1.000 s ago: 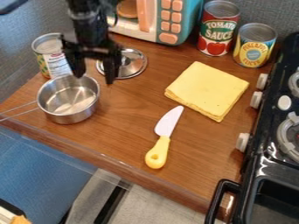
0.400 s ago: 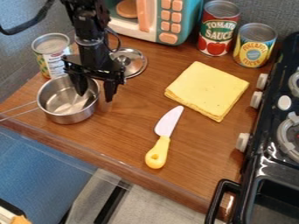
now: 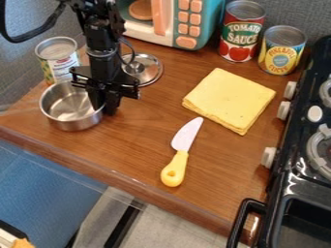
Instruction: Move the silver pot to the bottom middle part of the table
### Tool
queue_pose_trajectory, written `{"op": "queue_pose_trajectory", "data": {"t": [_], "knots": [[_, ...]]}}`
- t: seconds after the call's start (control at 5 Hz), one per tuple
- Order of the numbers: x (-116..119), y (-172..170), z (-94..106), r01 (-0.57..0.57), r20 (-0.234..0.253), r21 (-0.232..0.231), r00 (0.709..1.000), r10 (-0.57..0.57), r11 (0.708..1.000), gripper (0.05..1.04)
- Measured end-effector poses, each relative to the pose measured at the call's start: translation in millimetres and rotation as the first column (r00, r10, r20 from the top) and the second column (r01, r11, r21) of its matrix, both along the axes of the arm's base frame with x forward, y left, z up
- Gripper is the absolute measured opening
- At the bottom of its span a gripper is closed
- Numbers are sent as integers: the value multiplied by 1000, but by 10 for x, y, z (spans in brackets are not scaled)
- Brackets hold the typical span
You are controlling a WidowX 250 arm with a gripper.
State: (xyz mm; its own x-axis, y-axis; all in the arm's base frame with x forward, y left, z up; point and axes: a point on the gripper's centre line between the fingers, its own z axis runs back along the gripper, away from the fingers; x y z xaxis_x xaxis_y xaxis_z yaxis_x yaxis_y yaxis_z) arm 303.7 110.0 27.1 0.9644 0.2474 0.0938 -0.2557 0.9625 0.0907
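Left of centre in the frame, the pot point(image 3: 67, 112) lies just left of the jaws point(image 3: 103, 109), which are clamped on its right rim — one finger inside, one outside. Going down and right, the knife point(image 3: 182, 155) and the bench's point(image 3: 132, 145) front edge could crowd the pot.

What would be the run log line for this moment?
end effector: closed on silver pot's rim | pot: on table, left in view | bottom middle: not reached

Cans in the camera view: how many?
3. The left can is behind the silver pot; the red can is right of the toy microwave; the yellow can is beside the red one.
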Motion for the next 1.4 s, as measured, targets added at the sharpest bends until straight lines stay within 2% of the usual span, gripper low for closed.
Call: {"op": "queue_pose_trajectory", "data": {"t": [0.2,0.4,0.8,1.0,1.2,1.4], "knots": [[-20,-29,9,-3,-7,-17,1000,3,1000,101],[-99,-117,165,-29,8,-58,1000,30,998,80],[-351,-259,627,-132,79,-119,987,142,984,79],[-344,-461,799,-68,109,-124,991,82,990,79],[-81,-764,940,84,121,-82,990,-74,993,79],[223,-909,958,154,115,-58,982,-147,986,79]]}}
